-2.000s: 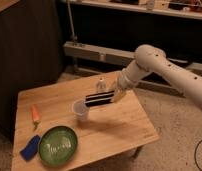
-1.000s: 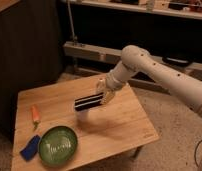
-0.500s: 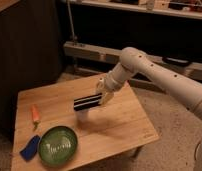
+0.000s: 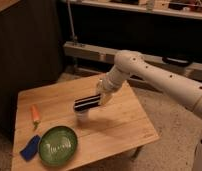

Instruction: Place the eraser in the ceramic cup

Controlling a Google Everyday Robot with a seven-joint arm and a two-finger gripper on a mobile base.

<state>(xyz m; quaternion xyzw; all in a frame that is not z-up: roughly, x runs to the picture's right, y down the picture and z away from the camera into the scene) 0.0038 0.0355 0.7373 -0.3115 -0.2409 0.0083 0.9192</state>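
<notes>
The eraser (image 4: 87, 103) is a flat black block with thin white stripes, held level. It lies directly over the ceramic cup (image 4: 82, 117), a small pale cup standing mid-table, and covers the cup's rim. I cannot tell whether the eraser touches the rim. My gripper (image 4: 101, 97) is at the eraser's right end, shut on it. The white arm (image 4: 144, 75) reaches in from the right.
A wooden table (image 4: 119, 125) holds a green plate (image 4: 57, 145) at the front left, a blue flat block (image 4: 30, 148) beside the plate, and an orange carrot (image 4: 35, 114) at the left. A slim white bottle (image 4: 100, 81) stands behind the gripper. A dark cabinet is at the back left.
The arm has carried the eraser left, from beside the cup's right side to directly over the cup, and lowered it slightly. It has barely moved in the last half second.
</notes>
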